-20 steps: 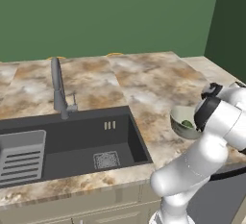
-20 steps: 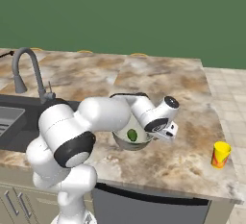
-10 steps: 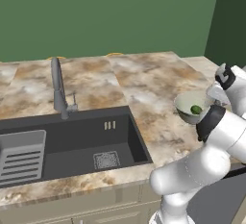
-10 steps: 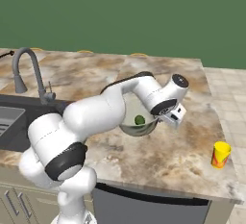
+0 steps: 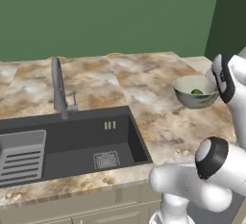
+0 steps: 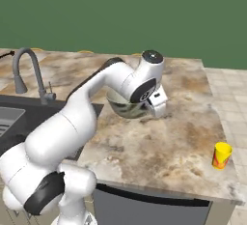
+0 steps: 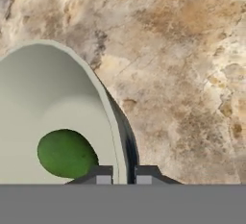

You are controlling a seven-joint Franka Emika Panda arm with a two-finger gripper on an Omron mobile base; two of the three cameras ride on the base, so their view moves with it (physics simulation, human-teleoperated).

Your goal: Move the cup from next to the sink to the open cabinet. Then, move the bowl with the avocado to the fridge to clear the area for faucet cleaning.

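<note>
Off-white and pale green inside, the bowl (image 7: 53,103) sat pinched at its rim by the gripper (image 7: 124,177), whose two dark finger tips were closed tight, one inside the wall and one outside. The avocado (image 7: 65,153) lay low in the bowl as a dark green lump, close to the inner finger tip. Beneath the bowl spread the mottled brown and cream counter (image 7: 192,74).

From the left base view the bowl (image 5: 194,92) appeared near the right end of the counter (image 5: 144,98), with the avocado (image 5: 197,92) just visible over its rim and the arm's white wrist right beside it (whether the bowl touched the stone or hung just above it I could not tell). The dark grey sink (image 5: 72,143) lay well to the left, with the slotted rack (image 5: 21,153) at its left end and the faucet (image 5: 58,88) standing behind it.

In the right base view the arm arched over the bowl (image 6: 126,108), hiding much of it. The cup (image 6: 221,155), yellow with a red mark, stood upright near the counter's right front corner, well apart from the bowl and far from the faucet (image 6: 29,72)
</note>
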